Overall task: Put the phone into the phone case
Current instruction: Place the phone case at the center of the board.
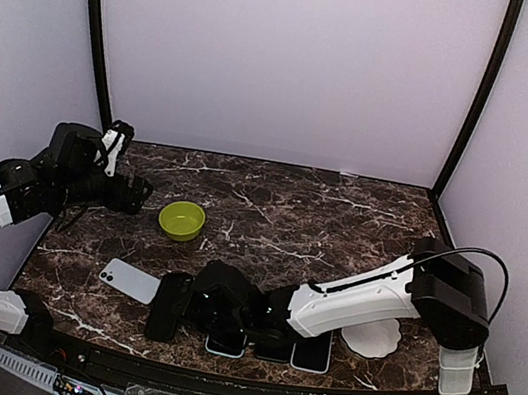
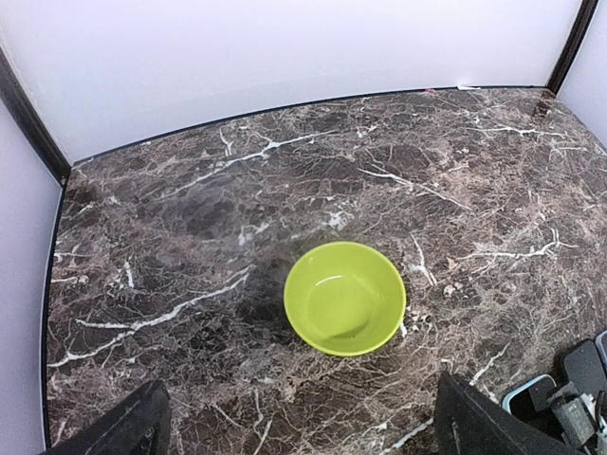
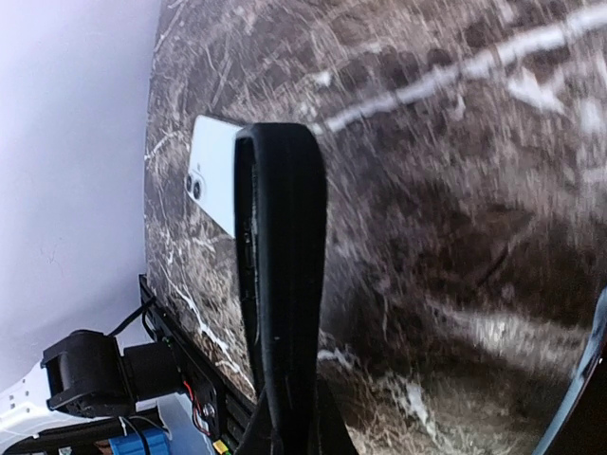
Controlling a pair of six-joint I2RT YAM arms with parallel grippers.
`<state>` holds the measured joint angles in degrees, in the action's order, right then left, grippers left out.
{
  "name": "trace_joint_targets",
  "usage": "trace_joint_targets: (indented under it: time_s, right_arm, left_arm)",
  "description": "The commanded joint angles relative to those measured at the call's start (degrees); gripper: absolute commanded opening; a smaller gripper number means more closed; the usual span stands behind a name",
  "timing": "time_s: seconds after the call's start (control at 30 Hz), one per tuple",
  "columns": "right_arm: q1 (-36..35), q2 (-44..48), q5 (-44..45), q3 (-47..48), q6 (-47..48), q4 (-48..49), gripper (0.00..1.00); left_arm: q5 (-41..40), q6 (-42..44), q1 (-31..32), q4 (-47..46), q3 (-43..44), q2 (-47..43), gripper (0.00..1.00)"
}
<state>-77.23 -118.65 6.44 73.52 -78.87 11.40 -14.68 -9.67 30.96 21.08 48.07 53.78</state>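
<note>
With the right hand [image 1: 190, 309] pinching the case [image 1: 168, 307] and the left hand [image 1: 131, 194] spread, we should align the case squarely with the phone [image 1: 129, 279].

- Dark marble table [image 1: 292, 212], white veins.
- Green bowl [image 1: 181, 220], upright, left of centre.
- White phone [image 1: 129, 281], back up, front left.
- White dish [image 1: 372, 337], front right.
- Row of other phones [image 1: 312, 353] at the front edge.

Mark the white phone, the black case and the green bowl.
white phone [image 1: 128, 280]: top view, middle of its back.
black case [image 3: 280, 284]: right wrist view, its near side rim.
green bowl [image 2: 344, 297]: left wrist view, bare inner floor.
</note>
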Motion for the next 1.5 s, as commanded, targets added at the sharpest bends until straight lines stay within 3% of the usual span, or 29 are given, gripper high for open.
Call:
trace_joint_targets:
  time_s: [0.0, 0.23, 0.53, 0.67, 0.77, 0.87, 0.97, 1.07, 1.2, 1.33, 1.47]
  right_arm:
    - [-1.2, -1.1, 1.6, -0.8, -4.8, 3.7, 0.0]
    - [-1.2, -0.9, 2.9, -5.3, -7.0, 5.1, 0.02]
    - [-0.2, -0.9, 2.8, -1.7, 0.1, -5.3, 0.51]
    - [0.1, -0.4, 5.9, 6.9, 11.3, -18.6, 0.63]
    - [0.6, -2.9, 7.4, 16.4, 21.4, -30.4, 0.69]
    - [1.6, -4.7, 9.1, 21.6, 25.2, -39.4, 0.71]
    - [2.7, -4.2, 9.9, 21.5, 26.5, -39.7, 0.71]
    - [2.6, -4.9, 5.6, 23.4, 35.8, -32.4, 0.72]
    - [2.8, -11.8, -2.2, 35.9, 51.6, -32.3, 0.98]
    - [3.3, -20.1, -3.1, 48.3, 60.4, -35.8, 0.98]
    - [3.8, -25.4, -5.5, 53.9, 65.7, -34.9, 0.99]
  left_arm:
    - [-0.8, -0.1, -0.4, -1.8, -1.1, -0.8, 0.99]
    - [-2.6, 0.4, -0.6, -1.7, -1.3, 0.1, 0.99]
    - [-3.3, 1.0, -0.9, -2.0, -1.7, 0.4, 0.99]
    - [-3.8, 1.0, -1.1, -2.0, -1.6, 0.7, 0.99]
    - [-3.9, 1.0, -1.4, -2.1, -1.6, 0.8, 0.99]
    - [-4.2, 1.1, -1.6, -2.1, -1.7, 1.1, 0.99]
    - [-4.6, 1.3, -1.8, -2.1, -1.6, 1.5, 0.99]
    - [-5.7, 0.9, -2.6, -1.7, -1.3, 1.4, 0.99]
    - [-6.3, -1.1, -5.7, -1.7, -1.4, -0.2, 0.99]
    - [-3.9, -2.9, -9.8, -2.1, -1.8, -1.2, 0.99]
    - [-1.1, -3.7, -12.4, -1.8, -1.6, -0.3, 0.99]
